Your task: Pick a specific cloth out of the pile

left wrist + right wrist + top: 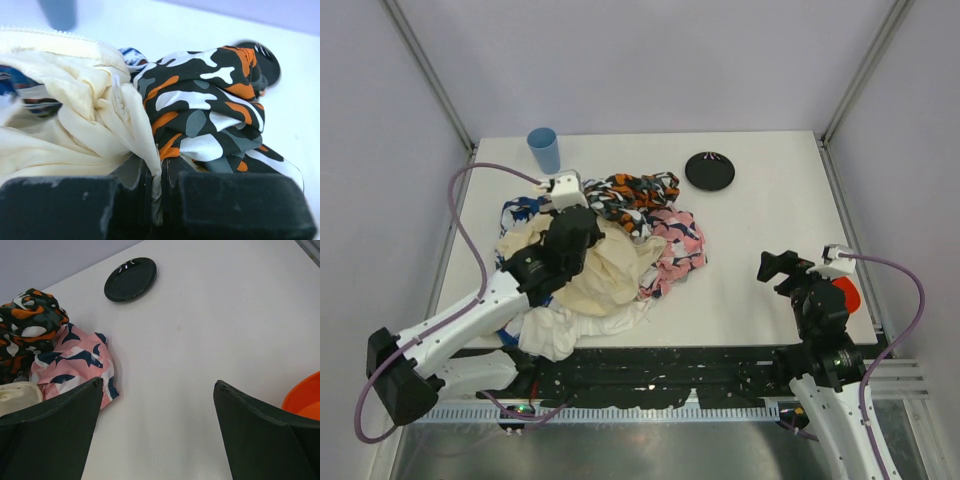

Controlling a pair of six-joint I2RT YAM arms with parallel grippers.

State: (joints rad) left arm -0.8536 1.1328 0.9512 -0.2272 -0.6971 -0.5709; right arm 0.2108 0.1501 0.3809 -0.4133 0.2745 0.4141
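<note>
The pile [610, 250] lies left of the table's middle: a cream cloth [605, 275], an orange-black-white cloth [635, 190], a pink patterned cloth [678, 245], a blue-white cloth [520, 212] and a white cloth [555, 330]. No plain teal cloth shows in any view. My left gripper [578, 215] sits on top of the pile, shut on a fold of the cream cloth [75, 115], with the orange-black-white cloth [210, 100] just beyond it. My right gripper [775, 268] is open and empty above bare table, right of the pink cloth [75, 360].
A blue cup [544, 150] stands at the back left behind the pile. A black plate [709, 171] lies at the back centre and also shows in the right wrist view [130, 279]. An orange object [845, 293] sits at the right edge by my right arm.
</note>
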